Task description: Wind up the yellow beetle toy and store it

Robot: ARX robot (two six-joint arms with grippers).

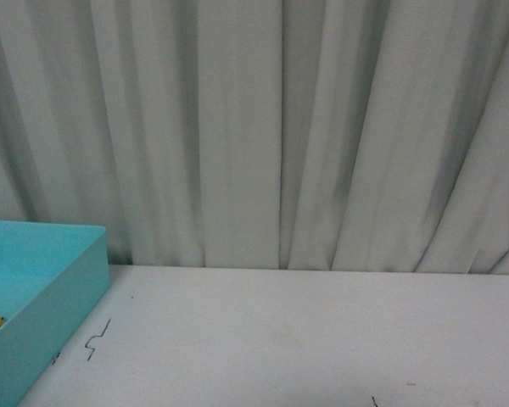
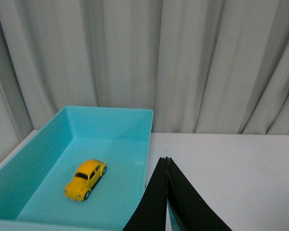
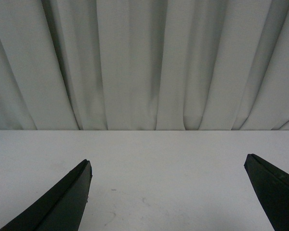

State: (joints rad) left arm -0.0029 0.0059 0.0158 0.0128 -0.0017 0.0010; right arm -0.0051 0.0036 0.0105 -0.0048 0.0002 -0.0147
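Left fingers [image 2: 166, 161] pressed together, empty, just outside the turquoise bin [image 2: 135, 115]. Right fingers [image 3: 82, 173] spread wide over bare table [image 3: 168, 154]. Yellow beetle toy [image 2: 85, 179] sits upright on the bin floor.

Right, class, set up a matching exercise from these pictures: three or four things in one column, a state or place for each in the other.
Things:
1. small glossy yellow beetle toy car
2. left hand
3. right hand
4. shallow turquoise plastic bin

States or places:
A. open, holding nothing
B. on the white table, at its left side
C. shut, holding nothing
D. on the bin's floor

Pairs: 1-D, 2-C, 3-A, 4-B
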